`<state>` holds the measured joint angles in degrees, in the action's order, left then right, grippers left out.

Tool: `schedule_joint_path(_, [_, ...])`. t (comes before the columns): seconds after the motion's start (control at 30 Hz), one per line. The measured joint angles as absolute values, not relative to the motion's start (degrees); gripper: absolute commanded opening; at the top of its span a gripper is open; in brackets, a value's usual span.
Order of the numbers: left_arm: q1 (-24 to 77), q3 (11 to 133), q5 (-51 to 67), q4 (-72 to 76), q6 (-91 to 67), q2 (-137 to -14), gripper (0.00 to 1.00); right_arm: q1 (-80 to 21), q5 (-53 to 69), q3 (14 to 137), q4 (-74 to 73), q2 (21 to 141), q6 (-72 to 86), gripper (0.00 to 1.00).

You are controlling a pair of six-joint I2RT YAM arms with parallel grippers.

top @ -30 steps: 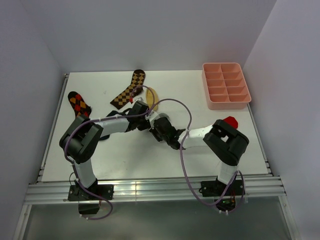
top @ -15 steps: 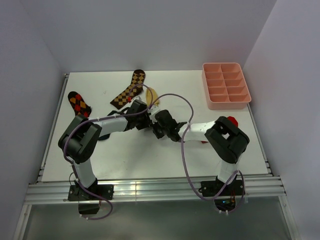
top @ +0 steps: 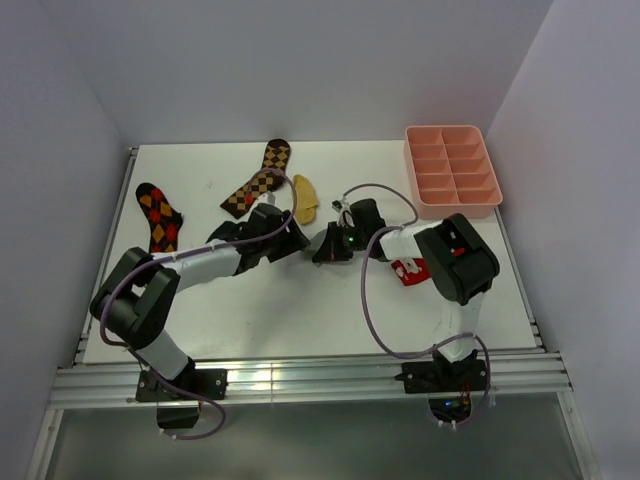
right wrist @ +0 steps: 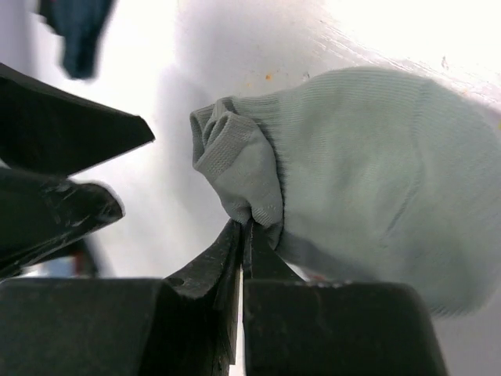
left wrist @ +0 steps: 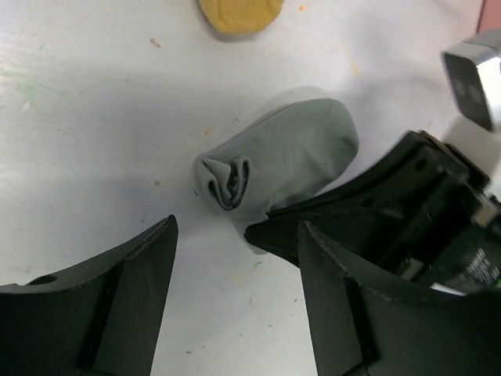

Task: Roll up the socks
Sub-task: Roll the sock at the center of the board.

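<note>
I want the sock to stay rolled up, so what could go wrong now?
1. The grey sock looks loosely rolled at its curled end. With the left gripper open and off it, it may unroll.
2. The right gripper is shut right at the roll's lower edge. If it pulls away with fabric caught, the roll could drag open.
3. The mustard yellow sock lies nearby, so a dragged roll might bump it.

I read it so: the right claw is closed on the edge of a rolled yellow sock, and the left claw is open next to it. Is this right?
Not quite. The rolled sock is grey, not yellow; the right wrist view shows it. The right claw is closed on its edge, and the left claw is open next to it.
</note>
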<state>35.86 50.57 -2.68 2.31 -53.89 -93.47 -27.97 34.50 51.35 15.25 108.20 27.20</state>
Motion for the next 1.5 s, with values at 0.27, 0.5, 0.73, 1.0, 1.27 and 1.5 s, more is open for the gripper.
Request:
schedule_joint_path(0.27, [35.9,49.2,-1.3,6.5,-53.9,-94.1,0.66,-23.3,47.4,49.9,25.1,114.0,39.6,0.0])
schedule_joint_path(0.5, [35.9,49.0,-1.3,9.1,-54.3,-97.4,0.63,-21.0,53.0,49.5,28.5,117.0,45.7,0.0])
schedule_joint_path(0.73, [35.9,49.5,-0.7,10.1,-55.0,-100.7,0.56,-20.9,53.6,51.2,25.6,117.4,45.1,0.0])
schedule_joint_path(1.0, [35.8,51.2,0.1,11.4,-55.3,-103.2,0.43,-20.9,53.6,52.2,23.1,117.4,43.8,0.0])
schedule_joint_path(1.27, [35.8,51.8,0.2,11.8,-56.9,-104.6,0.0,-21.0,53.0,53.1,20.5,117.2,41.2,0.02])
schedule_joint_path(1.5, [36.2,54.0,0.3,8.8,-56.2,-104.9,0.0,-22.9,45.3,53.2,13.5,111.8,34.1,0.28])
